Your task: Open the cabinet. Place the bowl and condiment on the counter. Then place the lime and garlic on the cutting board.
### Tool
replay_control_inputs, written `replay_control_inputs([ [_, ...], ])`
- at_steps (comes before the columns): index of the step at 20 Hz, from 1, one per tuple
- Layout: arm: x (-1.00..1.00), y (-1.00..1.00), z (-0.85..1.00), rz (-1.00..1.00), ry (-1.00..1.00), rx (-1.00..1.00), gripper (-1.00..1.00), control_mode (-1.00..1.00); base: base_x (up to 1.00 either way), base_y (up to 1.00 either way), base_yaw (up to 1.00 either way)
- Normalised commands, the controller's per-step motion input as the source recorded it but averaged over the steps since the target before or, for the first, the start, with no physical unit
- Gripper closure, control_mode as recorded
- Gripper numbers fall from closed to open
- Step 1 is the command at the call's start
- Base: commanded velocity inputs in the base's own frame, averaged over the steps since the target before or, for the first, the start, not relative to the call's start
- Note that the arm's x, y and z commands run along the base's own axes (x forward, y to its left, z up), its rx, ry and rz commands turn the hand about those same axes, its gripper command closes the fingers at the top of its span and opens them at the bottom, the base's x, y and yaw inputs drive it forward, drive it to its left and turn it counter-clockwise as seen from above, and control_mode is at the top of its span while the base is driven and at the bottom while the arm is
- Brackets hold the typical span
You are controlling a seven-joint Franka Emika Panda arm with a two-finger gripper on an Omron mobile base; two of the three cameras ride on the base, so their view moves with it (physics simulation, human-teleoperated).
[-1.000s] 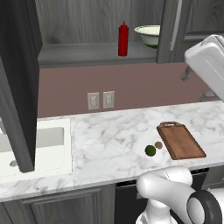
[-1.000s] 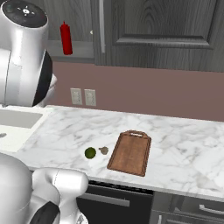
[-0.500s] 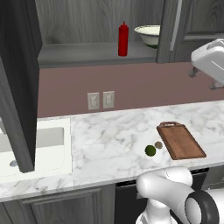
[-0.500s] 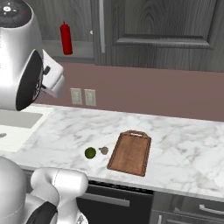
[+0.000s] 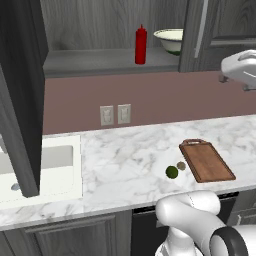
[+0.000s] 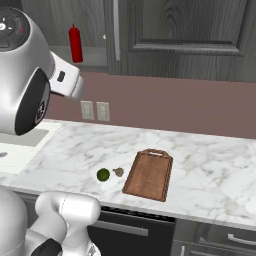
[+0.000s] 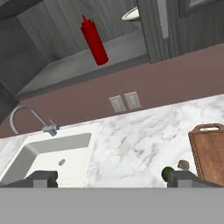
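The cabinet (image 5: 210, 30) has its left door (image 5: 20, 90) swung wide open, and its right door stays closed. On the bare shelf stand the red condiment (image 5: 141, 45) (image 7: 94, 39) and the cream bowl (image 5: 169, 40), which the closed door partly hides in the hand view. On the marble counter (image 5: 125, 160) the lime (image 5: 172, 172) (image 6: 103, 174) and the garlic (image 5: 181, 165) (image 6: 119, 172) lie just left of the cutting board (image 5: 206, 160) (image 6: 149, 173). My gripper (image 7: 112, 179) is open with nothing in it, high above the counter and well short of the shelf.
A white sink (image 5: 40, 165) with a curved faucet (image 7: 26, 118) is set into the counter's left. Two wall outlets (image 5: 116, 114) sit on the dusky backsplash. My arm's large elbow (image 6: 20, 75) fills the left of the right base view.
The arm has swung: the hand looks smaller and farther off at the right edge of the left base view. Bottle, bowl, lime, garlic and board have not moved.
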Motion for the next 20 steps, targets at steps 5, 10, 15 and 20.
replay_control_inputs([
  [5,0.11,-0.25,0.13,-0.01,-0.13,-0.10,-1.00,-1.00,0.00,0.00,0.00],
  [10,0.14,-0.19,0.17,-0.04,-0.09,-0.08,-1.00,-1.00,0.00,0.00,0.00],
  [15,0.16,-0.17,0.17,-0.02,-0.07,-0.06,-1.00,-1.00,0.00,0.00,0.00],
  [20,0.22,-0.01,0.07,0.00,-0.03,-0.03,-1.00,-1.00,0.00,0.00,0.00],
])
